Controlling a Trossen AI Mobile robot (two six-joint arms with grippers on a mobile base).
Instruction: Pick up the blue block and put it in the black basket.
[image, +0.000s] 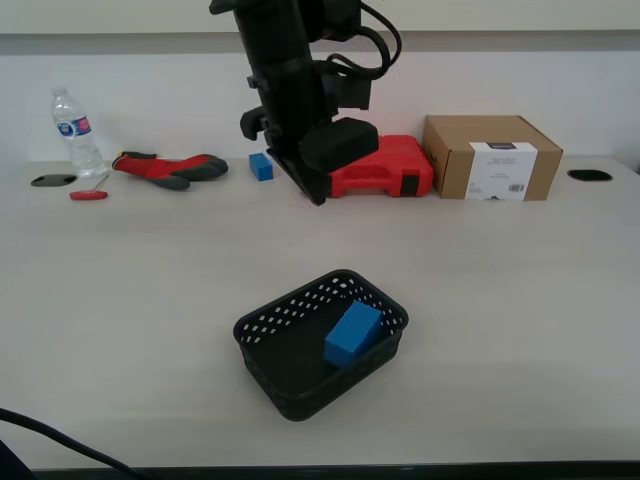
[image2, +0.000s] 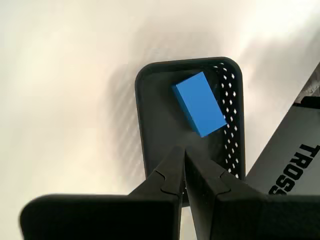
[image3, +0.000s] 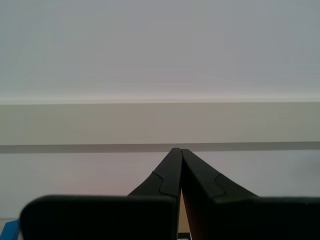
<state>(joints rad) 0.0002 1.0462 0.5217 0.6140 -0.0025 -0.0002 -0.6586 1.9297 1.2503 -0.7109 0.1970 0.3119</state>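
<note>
Pale tabletop (image: 520, 300) runs back to a white wall. My first gripper (image2: 184, 151) hangs above the black basket (image2: 145, 125), its fingertips pressed together with nothing between them. My second gripper (image3: 176, 151) is likewise clenched and empty, pointed at the bare wall. The blue block (image: 352, 333) lies tilted inside the black basket (image: 262, 322), leaning against its lattice side, near the table's front edge. Along the back edge sit a small blue cube (image: 261, 166), a red tool case (image: 395, 165), a cardboard box (image: 490, 157), a red-and-grey glove (image: 170, 167), a red screwdriver (image: 88, 195) and a water bottle (image: 76, 131).
</note>
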